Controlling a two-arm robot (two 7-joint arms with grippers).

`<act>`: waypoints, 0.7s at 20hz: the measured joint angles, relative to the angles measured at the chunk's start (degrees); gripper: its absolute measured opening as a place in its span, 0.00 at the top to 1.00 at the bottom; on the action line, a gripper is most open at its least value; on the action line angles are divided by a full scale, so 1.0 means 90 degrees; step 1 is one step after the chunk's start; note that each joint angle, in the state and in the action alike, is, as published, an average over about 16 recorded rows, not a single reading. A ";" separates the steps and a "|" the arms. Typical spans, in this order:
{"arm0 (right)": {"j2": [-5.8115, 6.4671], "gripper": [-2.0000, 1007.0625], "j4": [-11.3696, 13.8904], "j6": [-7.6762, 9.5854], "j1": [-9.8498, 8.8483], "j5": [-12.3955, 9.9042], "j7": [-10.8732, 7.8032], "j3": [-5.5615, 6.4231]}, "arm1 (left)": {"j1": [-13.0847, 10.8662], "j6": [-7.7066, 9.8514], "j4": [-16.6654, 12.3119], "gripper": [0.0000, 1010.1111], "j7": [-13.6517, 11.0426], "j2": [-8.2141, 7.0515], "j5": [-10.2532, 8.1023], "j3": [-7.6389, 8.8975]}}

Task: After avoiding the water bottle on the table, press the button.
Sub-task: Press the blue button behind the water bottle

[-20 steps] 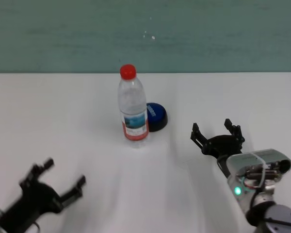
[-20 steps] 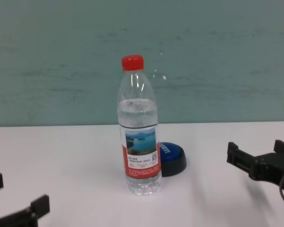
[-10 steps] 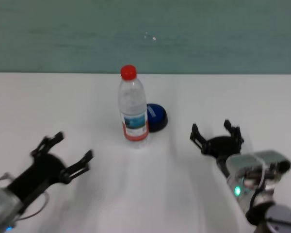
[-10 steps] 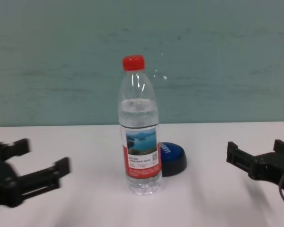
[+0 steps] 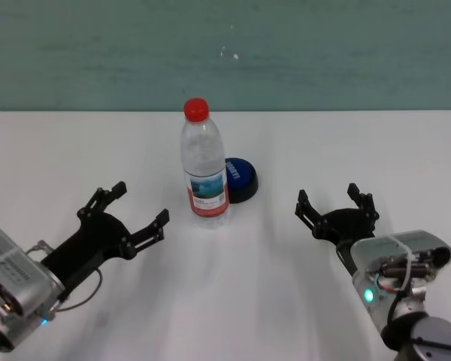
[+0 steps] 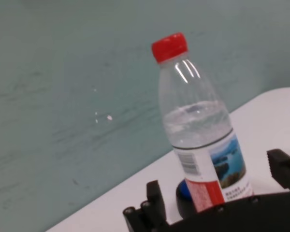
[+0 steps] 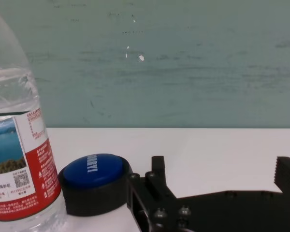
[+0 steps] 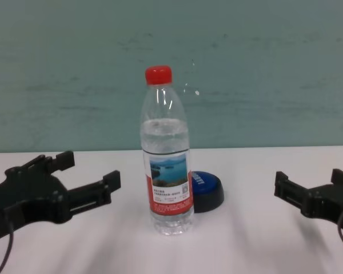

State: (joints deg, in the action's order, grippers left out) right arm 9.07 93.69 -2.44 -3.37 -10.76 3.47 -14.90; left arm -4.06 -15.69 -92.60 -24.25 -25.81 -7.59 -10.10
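On the robot's left of the water bottle (image 5: 204,168), the left hand (image 5: 131,213) hovers above the white counter (image 5: 233,286), near the bottle but clear of it. Its two black fingers (image 5: 152,225) are spread wide, with nothing between them, and they point toward the bottle's lower half. In the chest view the same left hand (image 8: 87,181) sits about level with the bottle's label, apart from the plastic. The left wrist view looks past the finger tips at the water bottle (image 6: 201,133), which stands upright, red cap on, partly filled with water.

The water bottle (image 8: 166,164) stands near the middle of the counter, upright, its label showing a lake picture above a red band. The button (image 5: 240,179) sits just behind the bottle and to the robot's right of it, very close to its base; whether they touch cannot be told. In the chest view the button (image 8: 206,188) is partly hidden by the bottle.

Farther to the right of the bottle, well apart from it and from the button, the right hand (image 5: 337,206) hangs low over the counter, fingers wide apart and holding nothing. The right wrist view shows the button (image 7: 94,182), blue dome on black base, beyond that hand
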 joint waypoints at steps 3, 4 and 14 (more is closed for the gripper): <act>0.0000 0.00 0.0000 0.0000 0.0000 0.0000 0.0000 0.0000 | 0.0225 -0.0057 0.0207 0.01 -0.0001 0.0065 -0.0033 -0.0108; 0.0000 0.00 0.0000 0.0000 0.0000 0.0000 0.0000 0.0000 | 0.0287 -0.0076 0.0269 0.01 0.0001 0.0087 -0.0046 -0.0135; 0.0000 0.00 0.0000 0.0000 0.0000 0.0000 0.0000 0.0000 | 0.0837 -0.0222 0.0933 0.01 -0.0072 0.0308 -0.0195 -0.0360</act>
State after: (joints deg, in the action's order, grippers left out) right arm 9.07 93.69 -2.44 -3.37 -10.76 3.47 -14.90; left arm 3.47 -17.69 -84.21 -24.90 -23.04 -9.34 -13.34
